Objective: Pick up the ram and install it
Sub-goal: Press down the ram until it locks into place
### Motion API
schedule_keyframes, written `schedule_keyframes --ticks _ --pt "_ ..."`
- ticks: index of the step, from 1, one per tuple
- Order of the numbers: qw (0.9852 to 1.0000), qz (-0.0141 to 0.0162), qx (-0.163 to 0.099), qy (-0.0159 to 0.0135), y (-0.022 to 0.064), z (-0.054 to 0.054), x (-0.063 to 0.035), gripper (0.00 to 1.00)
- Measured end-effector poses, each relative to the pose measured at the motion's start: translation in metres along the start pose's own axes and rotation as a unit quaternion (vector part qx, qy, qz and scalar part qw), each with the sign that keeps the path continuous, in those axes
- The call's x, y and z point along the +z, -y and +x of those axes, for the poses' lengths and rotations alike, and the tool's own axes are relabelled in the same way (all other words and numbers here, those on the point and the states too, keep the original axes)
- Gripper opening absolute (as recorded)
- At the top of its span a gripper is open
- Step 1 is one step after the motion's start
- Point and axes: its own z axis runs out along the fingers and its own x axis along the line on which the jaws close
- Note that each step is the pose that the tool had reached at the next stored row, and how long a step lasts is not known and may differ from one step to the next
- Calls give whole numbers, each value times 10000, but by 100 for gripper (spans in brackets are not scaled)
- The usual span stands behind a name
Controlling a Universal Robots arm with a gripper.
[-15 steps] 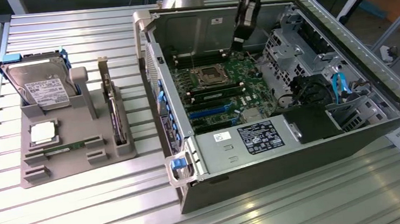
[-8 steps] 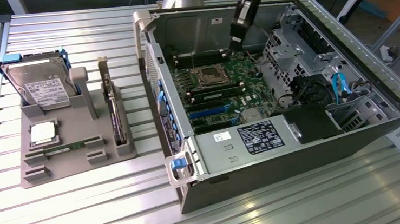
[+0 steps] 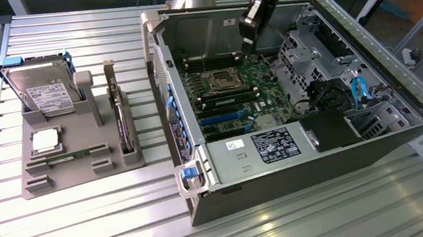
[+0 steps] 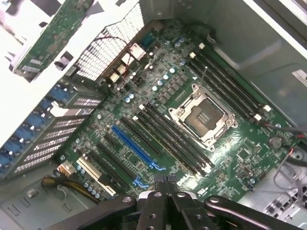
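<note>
A ram [image 3: 69,158], a thin green strip with small black chips, lies in the grey holder [image 3: 78,176] on the exterior view's left, outside the open computer case [image 3: 292,163]. A like green strip [image 3: 229,98] appears to stand in a slot beside the processor socket [image 3: 219,80]. My gripper [image 3: 249,41] hangs inside the case above the motherboard [image 3: 234,113], far from the holder. In the wrist view the gripper [image 4: 165,181] is shut, with nothing seen between its fingers. Below it lie the socket [image 4: 204,115] and the dark memory slots [image 4: 172,139].
The holder also carries a hard drive [image 3: 41,93], a square silver chip [image 3: 45,141] and a dark upright card [image 3: 124,126]. Case walls, a drive cage [image 3: 305,47], cables [image 3: 358,91] and the power supply [image 3: 275,144] ring the motherboard. Slatted metal table [image 3: 90,221] surrounds everything.
</note>
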Motion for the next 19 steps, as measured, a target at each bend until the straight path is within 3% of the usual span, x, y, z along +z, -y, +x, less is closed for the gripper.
schedule_keyframes --ticks 4,5,9,15,19 --pt "9990 -26 455 -9 0 0 0 10" --pt "9978 -38 658 -12 0 0 0 10" --pt "9943 -61 1065 -20 0 0 0 10" --pt "9858 -97 1674 -31 0 0 0 10" --pt "9774 -122 2112 -39 0 0 0 10"
